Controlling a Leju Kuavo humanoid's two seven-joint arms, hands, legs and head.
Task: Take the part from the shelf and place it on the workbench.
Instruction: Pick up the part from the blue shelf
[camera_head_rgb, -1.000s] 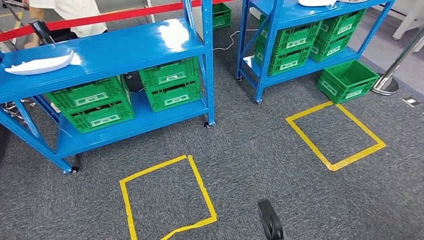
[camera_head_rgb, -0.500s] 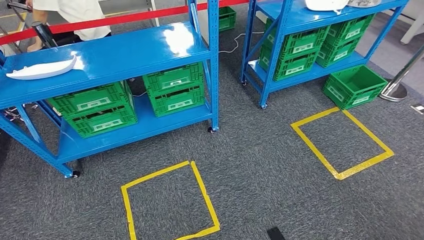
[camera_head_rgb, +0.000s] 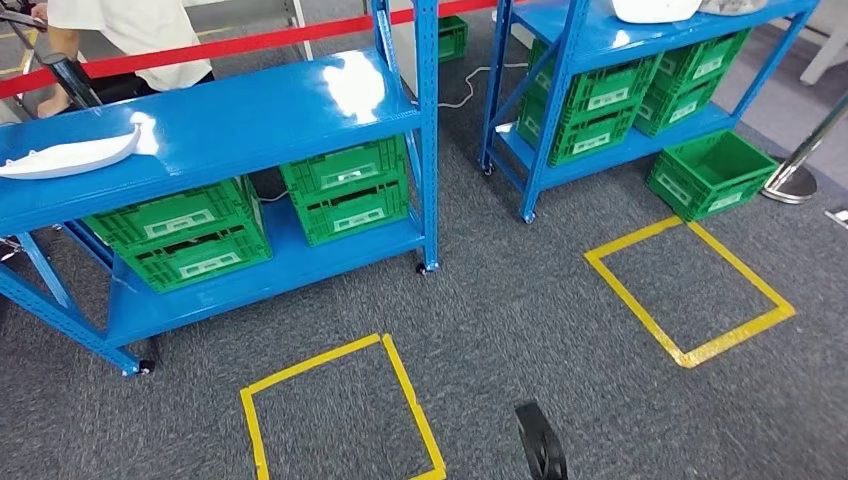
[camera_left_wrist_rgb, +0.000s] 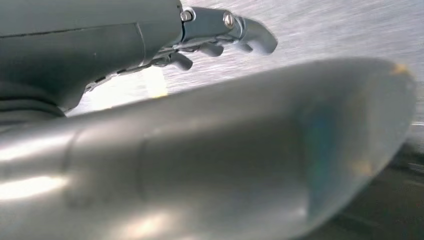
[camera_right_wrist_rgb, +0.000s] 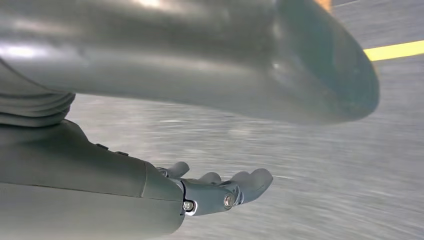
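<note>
I have the near blue shelf (camera_head_rgb: 250, 115) ahead to the left, green crates (camera_head_rgb: 345, 190) on its lower level, a yellow floor square (camera_head_rgb: 340, 410) in front. The white part (camera_head_rgb: 70, 157) lies at the far left of the top level, untouched. Both arms hang: left hand (camera_left_wrist_rgb: 220, 35) and right hand (camera_right_wrist_rgb: 215, 190) hold nothing, fingers loosely curled, I think, though blur limits certainty. I should turn left and square up to the part before reaching.

Blue shelf (camera_head_rgb: 230, 125); green crates (camera_head_rgb: 345, 190); white part (camera_head_rgb: 68, 157); yellow floor tape (camera_head_rgb: 690, 290).
</note>
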